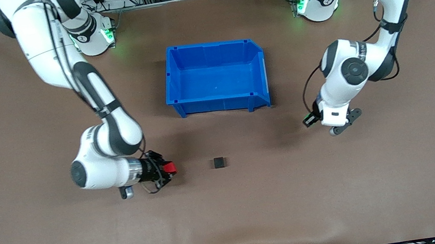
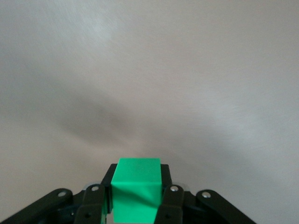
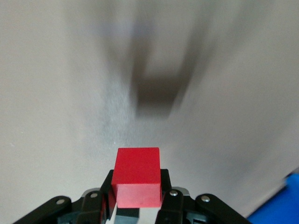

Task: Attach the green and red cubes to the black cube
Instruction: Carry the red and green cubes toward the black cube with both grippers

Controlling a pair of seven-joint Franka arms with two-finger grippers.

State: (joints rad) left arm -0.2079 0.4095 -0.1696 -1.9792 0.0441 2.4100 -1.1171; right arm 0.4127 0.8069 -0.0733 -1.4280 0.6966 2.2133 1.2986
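The black cube sits alone on the brown table, nearer the front camera than the blue bin. My right gripper is shut on the red cube and holds it low over the table, beside the black cube toward the right arm's end. In the right wrist view the red cube sits between the fingers, with a dark blurred shape ahead. My left gripper is shut on the green cube over the table toward the left arm's end. The green cube fills the jaws in the left wrist view.
An empty blue bin stands at the table's middle, farther from the front camera than the black cube; its corner shows in the right wrist view. Bare brown tabletop stretches toward the front camera.
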